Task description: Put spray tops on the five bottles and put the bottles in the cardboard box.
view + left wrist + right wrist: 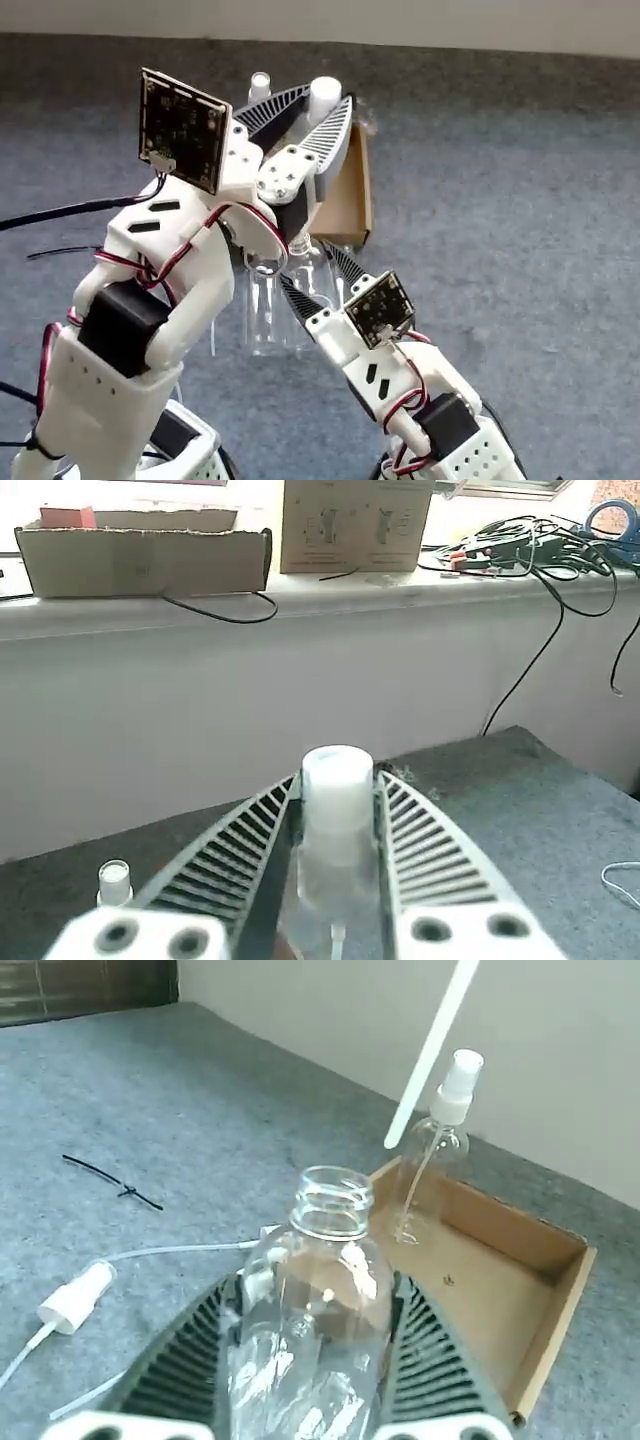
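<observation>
My left gripper (pixel 325 98) (pixel 337 780) is raised above the cardboard box (pixel 347 195) (pixel 500 1260) and is shut on a white spray top (pixel 322 92) (pixel 336 815). Its long dip tube (pixel 428 1055) hangs down. My right gripper (pixel 318 285) (pixel 318 1290) is shut on a clear bottle (pixel 305 285) (pixel 322 1220) with an open neck, held upright just in front of the box. A bottle fitted with a spray top (pixel 440 1125) (pixel 260 82) (pixel 113 880) stands in the far end of the box.
A loose spray top (pixel 75 1295) with its tube lies on the grey carpet near my right gripper. More clear bottles (pixel 265 310) stand beside the held one. A black cable tie (pixel 110 1185) lies farther off. A white wall (pixel 200 710) rises behind the box.
</observation>
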Controlling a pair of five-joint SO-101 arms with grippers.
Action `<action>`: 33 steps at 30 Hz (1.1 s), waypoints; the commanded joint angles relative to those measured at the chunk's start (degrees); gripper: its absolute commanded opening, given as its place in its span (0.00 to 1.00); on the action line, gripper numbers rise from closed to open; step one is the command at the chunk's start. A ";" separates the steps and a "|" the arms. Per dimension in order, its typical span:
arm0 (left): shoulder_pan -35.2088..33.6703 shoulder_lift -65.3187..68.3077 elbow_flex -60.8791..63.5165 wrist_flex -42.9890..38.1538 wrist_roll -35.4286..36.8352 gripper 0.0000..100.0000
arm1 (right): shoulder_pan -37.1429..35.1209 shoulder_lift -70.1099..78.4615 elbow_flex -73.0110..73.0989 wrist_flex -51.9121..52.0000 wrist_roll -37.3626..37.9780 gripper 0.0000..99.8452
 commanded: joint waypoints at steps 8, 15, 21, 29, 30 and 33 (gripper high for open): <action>0.31 -0.66 6.02 3.25 -0.09 0.06 | -0.22 -0.75 -0.48 -1.36 0.18 0.00; 0.22 -0.75 9.63 6.24 -0.09 0.06 | 2.51 -0.75 -0.40 -1.54 -0.18 0.00; 0.48 -0.48 10.24 9.41 -4.40 0.07 | 7.96 -0.84 -0.22 -5.41 -6.15 0.00; 0.84 -0.57 16.04 9.32 -12.48 0.07 | 4.35 -0.84 -0.13 -5.23 -5.45 0.00; 0.66 -0.66 16.48 9.41 -13.01 0.07 | 4.35 -0.84 -0.13 -5.23 -5.45 0.00; 0.22 -0.75 15.16 9.67 -13.36 0.14 | 4.35 -0.84 -0.13 -5.23 -5.45 0.00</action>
